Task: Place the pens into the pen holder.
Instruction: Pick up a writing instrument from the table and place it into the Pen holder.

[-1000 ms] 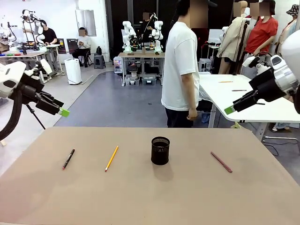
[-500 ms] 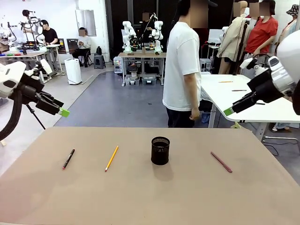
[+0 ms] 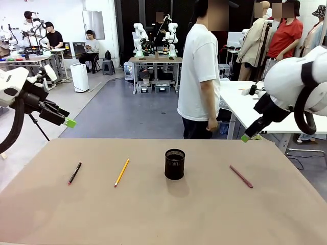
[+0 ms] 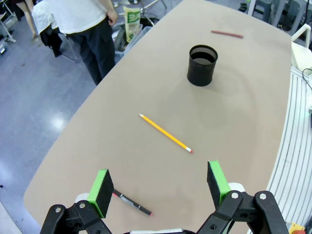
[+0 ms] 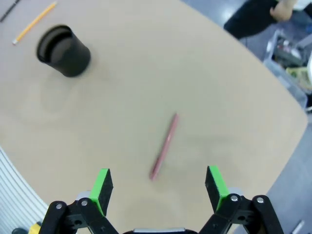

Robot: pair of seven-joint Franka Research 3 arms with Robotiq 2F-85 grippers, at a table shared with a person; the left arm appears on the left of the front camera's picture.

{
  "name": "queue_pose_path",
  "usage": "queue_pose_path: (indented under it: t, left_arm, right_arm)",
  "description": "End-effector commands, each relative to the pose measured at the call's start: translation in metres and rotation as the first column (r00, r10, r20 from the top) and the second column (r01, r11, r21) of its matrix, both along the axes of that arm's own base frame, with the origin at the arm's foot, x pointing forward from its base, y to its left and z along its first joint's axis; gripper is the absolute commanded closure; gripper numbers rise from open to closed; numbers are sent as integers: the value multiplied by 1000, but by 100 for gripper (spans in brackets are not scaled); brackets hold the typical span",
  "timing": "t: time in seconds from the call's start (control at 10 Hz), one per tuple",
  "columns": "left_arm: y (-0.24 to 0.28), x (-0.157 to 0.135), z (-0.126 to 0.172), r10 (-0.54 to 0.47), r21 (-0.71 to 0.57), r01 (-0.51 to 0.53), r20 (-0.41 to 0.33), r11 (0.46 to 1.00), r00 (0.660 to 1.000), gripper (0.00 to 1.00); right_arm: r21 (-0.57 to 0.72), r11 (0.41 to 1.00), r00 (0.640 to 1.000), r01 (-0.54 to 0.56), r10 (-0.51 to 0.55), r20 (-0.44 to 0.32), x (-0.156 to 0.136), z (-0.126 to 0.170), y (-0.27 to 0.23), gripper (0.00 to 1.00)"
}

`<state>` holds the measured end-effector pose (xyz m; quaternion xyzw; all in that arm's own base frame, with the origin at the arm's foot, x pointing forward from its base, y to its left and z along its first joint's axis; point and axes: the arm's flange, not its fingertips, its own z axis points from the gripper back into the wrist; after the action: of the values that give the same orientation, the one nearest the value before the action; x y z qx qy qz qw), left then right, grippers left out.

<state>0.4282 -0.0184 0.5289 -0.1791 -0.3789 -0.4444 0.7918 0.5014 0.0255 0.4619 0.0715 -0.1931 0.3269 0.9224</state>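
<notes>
Left gripper [image 3: 69, 122], green pads spread wide and empty, hangs high off the left side of the tan table [image 3: 153, 214]. On it lie a thin black pen with a red tip [image 3: 74, 173] and, to its right, a yellow-orange pencil [image 3: 121, 172]. Mid-table stands the small black wire-mesh cylindrical holder [image 3: 174, 164], then the dark brownish-red pen [image 3: 241, 176], with the right gripper [image 3: 246, 137] hovering beyond it, equally spread and empty. Sticks this thin, lying flat, could roll or slip from the pads, and a tilted drop might tip the light cup.

Right wrist view is motion-blurred, dark red pen [image 5: 163, 146] smeared. One end of black pen [image 4: 132, 204] seems tucked behind left gripper [image 4: 160, 186] pad.
</notes>
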Motion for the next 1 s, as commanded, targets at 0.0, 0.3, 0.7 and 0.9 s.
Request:
queue_pose_path:
  t: [0.0, 0.3, 0.7, 0.9]
  left_arm:
    - [1, 1, 0, -7, -17, 7, 3, 1000, 1000, 0]
    - [1, 1, 0, -7, -17, 7, 3, 1000, 1000, 0]
    - [1, 1, 0, -7, -17, 7, 3, 1000, 1000, 0]
    - [1, 1, 0, -7, -17, 7, 3, 1000, 1000, 0]
  right_arm:
    - [-49, 999, 997, 15, -18, -72, 10, -1, 4, 0]
    - [-45, 999, 998, 1, -4, -56, 8, -18, -1, 0]
    - [-60, 998, 998, -3, -1, -65, 10, -24, 0, 0]
    - [-126, 991, 981, 52, -74, -179, 40, -49, 12, 0]
